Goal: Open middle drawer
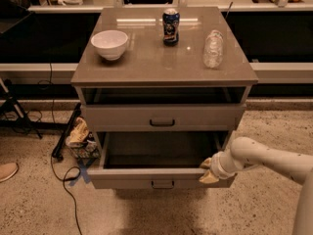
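Observation:
The middle drawer (126,178) is pulled well out of the grey-taupe cabinet, and its dark inside shows empty. Its small black bar handle (163,184) sits at the centre of the front. My gripper (208,172) is at the right end of the drawer's front, against the corner, on the end of my white arm (264,156), which comes in from the right. The drawer above (122,117) has the same handle and sits nearly flush, with a dark gap between it and the top. Whatever is below the open drawer is hidden.
On the cabinet top (146,65) stand a white bowl (110,44), a dark drink can (170,26) and a clear plastic bottle (213,48). Crumpled bags (80,136) and black cables (63,177) lie on the floor at the left. A shoe (7,171) is at the far left.

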